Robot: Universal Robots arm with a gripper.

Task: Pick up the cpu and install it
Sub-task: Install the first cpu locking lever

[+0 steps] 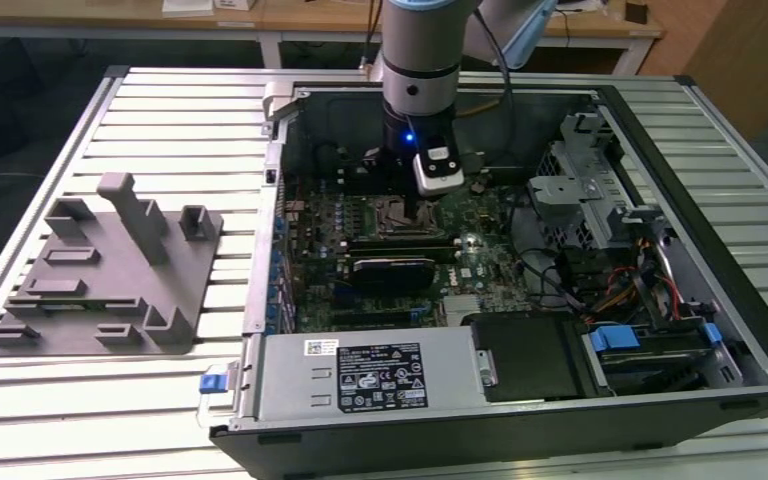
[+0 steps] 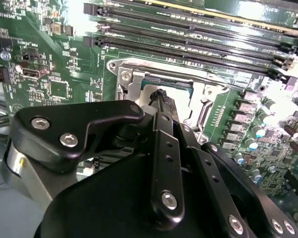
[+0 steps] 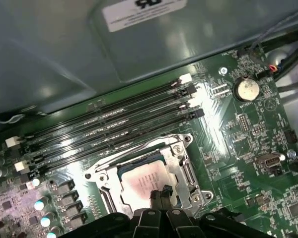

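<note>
Your gripper (image 3: 161,194): over the socket (image 3: 144,173), fingertips on the cpu (image 3: 141,183) | jaws: nearly together, holding nothing | cpu: lying in motherboard (image 1: 357,250) socket

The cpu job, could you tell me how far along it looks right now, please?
Pickup looks done: the cpu already lies inside the socket frame on the motherboard, away from the grey fixture outside the case. In hand: nothing; the gripper sits right at the chip's edge in both wrist views. Whether the chip is fully seated, I cannot tell.
</note>
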